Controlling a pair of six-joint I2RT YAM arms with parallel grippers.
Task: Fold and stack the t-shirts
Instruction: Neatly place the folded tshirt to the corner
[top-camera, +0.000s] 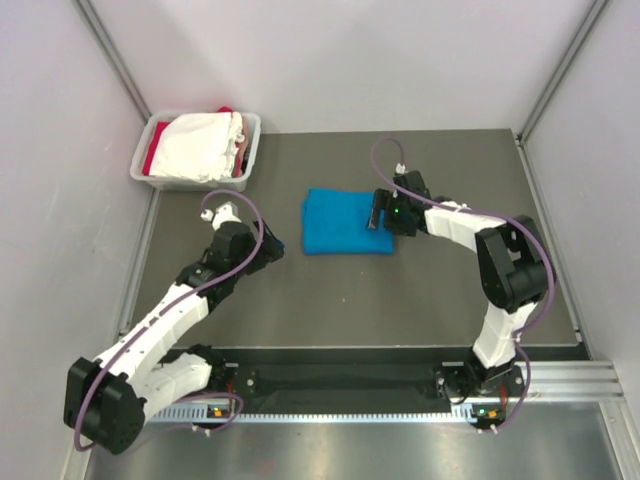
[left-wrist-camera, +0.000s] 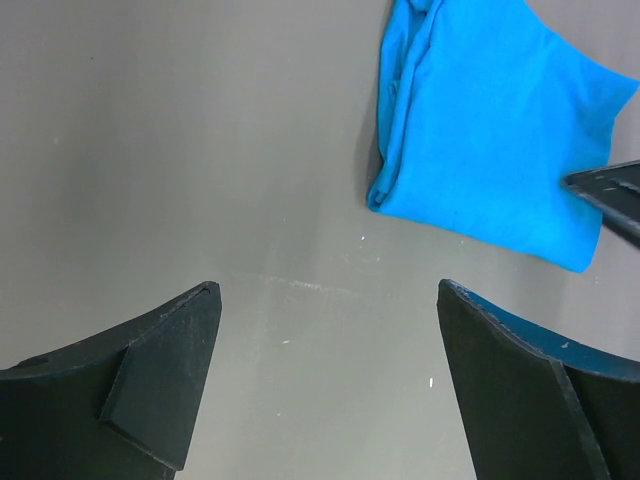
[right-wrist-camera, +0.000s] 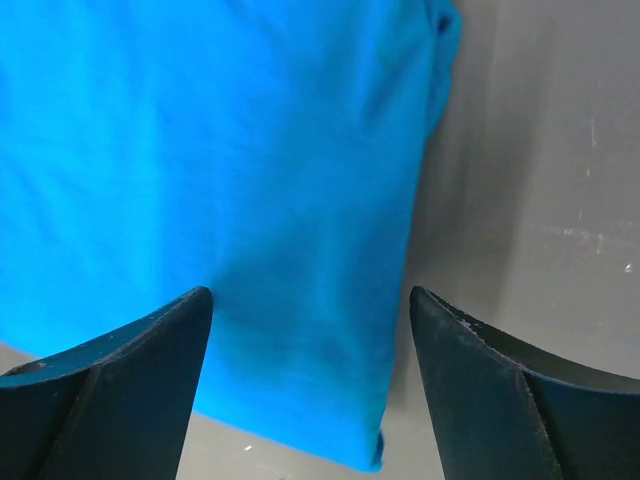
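At mid-table (top-camera: 400, 290), blue t-shirt (top-camera: 340, 222) lies folded flat. Back-left: tub (top-camera: 250, 130) holding white t-shirt (top-camera: 205, 140) and red t-shirt (top-camera: 152, 160). Right gripper (right-wrist-camera: 310, 291) over the blue t-shirt's right edge, jaws apart, nothing held. Left gripper (left-wrist-camera: 327, 287) beside its left edge, jaws wide, empty.

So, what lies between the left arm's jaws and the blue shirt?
Only bare grey table up to the blue shirt's edge; the left wrist view shows it.

Robot lab test cell. White panel walls (top-camera: 350, 60) box in a grey tabletop (top-camera: 350, 300). Left arm (top-camera: 165, 322) and right arm (top-camera: 497, 330) bolt to an aluminium rail (top-camera: 570, 385).
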